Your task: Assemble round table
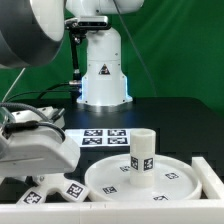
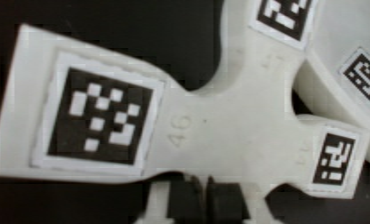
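In the exterior view we see the large round rimmed white plastic disc [image 1: 175, 188] lying flat on the dark surface [image 1: 180, 120], near the front. The short thick white cylinder [image 1: 143, 152] stands upright at its centre, a square tag on its side. Beyond the disc lies the flat white marker board [image 1: 104, 137], and farther back stands the arm's white base [image 1: 103, 78] before a green backdrop [image 1: 190, 40]. At the exterior view's left the arm's wrist, blurred and large, hangs low over the small white cross-shaped piece [image 1: 52, 190]. That piece lies flat on the surface just beside the disc's rim; we cannot tell whether the two touch. The wrist view looks down at a slant on this cross-shaped piece [image 2: 208, 120], three tagged arms spreading from its middle and the disc's rim [image 2: 342, 95] curving past one of them. Dark fingertips [image 2: 159, 203] show at the frame's edge close against the piece, and the jaws are almost shut.
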Controlling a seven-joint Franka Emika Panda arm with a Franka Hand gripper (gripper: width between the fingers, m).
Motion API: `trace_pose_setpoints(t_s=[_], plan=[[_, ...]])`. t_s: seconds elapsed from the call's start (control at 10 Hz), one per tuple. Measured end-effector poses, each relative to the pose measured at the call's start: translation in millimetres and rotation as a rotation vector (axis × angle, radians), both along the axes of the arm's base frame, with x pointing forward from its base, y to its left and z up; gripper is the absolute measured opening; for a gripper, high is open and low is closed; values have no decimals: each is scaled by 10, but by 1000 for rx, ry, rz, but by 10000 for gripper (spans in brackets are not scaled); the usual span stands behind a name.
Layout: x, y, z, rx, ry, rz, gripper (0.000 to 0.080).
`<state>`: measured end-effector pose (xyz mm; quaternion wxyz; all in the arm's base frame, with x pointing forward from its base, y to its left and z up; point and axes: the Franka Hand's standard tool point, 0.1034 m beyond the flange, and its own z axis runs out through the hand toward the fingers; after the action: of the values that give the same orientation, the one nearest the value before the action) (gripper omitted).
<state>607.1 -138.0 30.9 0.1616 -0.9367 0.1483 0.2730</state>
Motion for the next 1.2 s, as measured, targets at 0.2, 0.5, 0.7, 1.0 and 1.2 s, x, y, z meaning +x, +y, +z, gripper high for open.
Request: trace_pose_setpoints(t_s=[0.2,0.5,0.7,1.0,1.2], plan=[[0,-1,0,0,0,0,2],[-47,-9,136,31,18,118,83],[22,102,299,20,-8,211,219],[34,158,286,10,-28,217,553],[57,240,287,-48,-7,262,643]])
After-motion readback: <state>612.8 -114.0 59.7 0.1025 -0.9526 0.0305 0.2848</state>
